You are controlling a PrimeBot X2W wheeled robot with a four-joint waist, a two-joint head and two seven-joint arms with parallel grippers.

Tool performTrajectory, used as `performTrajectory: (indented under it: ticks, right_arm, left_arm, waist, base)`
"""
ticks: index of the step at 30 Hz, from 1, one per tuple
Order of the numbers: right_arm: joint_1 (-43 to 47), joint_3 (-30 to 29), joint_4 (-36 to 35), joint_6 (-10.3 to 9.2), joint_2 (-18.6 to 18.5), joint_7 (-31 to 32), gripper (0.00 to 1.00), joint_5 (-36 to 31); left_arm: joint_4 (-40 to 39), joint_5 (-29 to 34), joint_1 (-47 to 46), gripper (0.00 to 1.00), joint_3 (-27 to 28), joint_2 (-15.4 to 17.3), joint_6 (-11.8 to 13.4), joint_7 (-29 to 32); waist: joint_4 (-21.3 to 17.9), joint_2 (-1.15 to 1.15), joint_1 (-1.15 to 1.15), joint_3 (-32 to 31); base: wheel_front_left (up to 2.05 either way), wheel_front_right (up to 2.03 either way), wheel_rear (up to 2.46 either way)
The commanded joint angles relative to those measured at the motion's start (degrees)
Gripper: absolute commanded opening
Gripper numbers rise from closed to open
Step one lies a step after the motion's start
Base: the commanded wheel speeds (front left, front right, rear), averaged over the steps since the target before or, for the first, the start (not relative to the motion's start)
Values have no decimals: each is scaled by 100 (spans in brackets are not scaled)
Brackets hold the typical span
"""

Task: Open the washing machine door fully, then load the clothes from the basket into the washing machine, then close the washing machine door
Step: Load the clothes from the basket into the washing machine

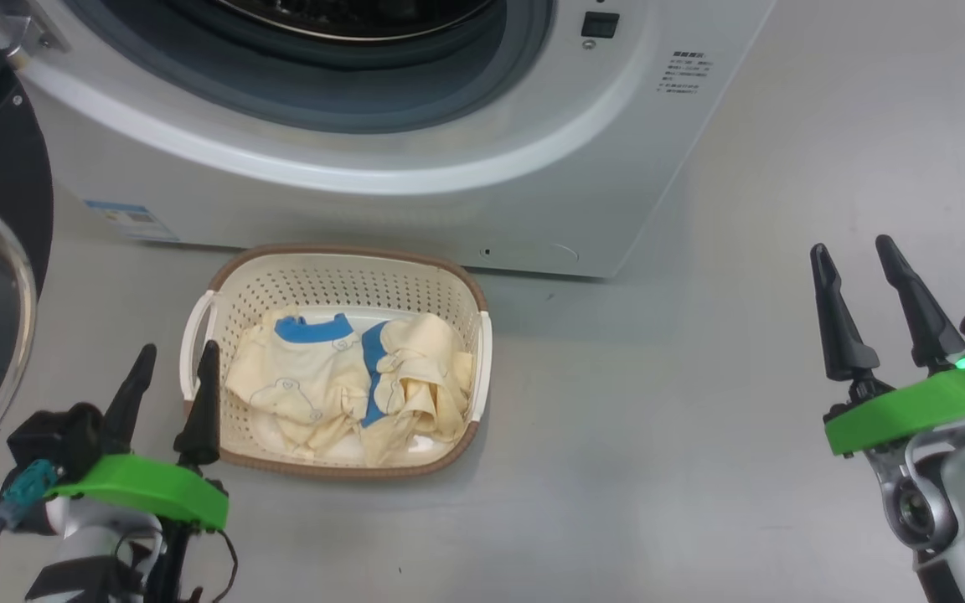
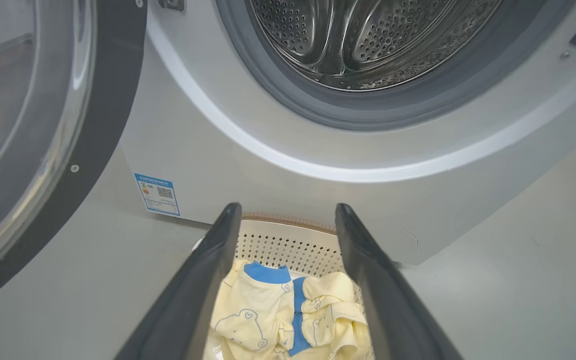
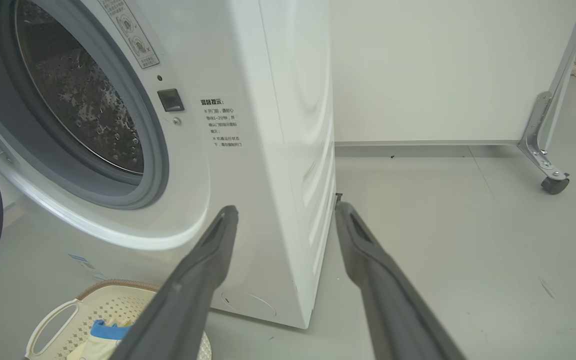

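Loading looks the step in hand: the door (image 1: 5,159) hangs wide open beside the washer (image 1: 382,213), its drum (image 2: 368,40) bare. Clothes (image 1: 348,385) lie heaped in the basket (image 1: 340,250), just before the washer. Left gripper (image 1: 179,347) and right gripper (image 1: 851,244) hover farther out, both parted and empty. Next, I reckon, the left gripper must dip and pinch cloth.
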Motion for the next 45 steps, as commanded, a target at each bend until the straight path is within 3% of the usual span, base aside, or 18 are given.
performTrajectory:
  ticks: [1,21,45]
  right_arm:
    - [-175,58,-198,9,-54,-56,100,-49]
    - [-695,54,-319,9,136,-56,100,-203]
    - [-1330,83,-494,9,366,-56,100,-296]
  left_arm:
    - [-21,-92,-245,100,141,170,-11,-38]
    - [1412,-1274,-1412,100,-1794,199,-11,-38]
    - [2039,-2464,-2925,100,-3720,449,-11,-38]
  waist:
    - [-24,0,0,162]
    - [-149,0,0,1174]
    - [-467,0,0,2479]
  base:
    - [0,0,0]
    - [0,0,0]
    - [0,0,0]
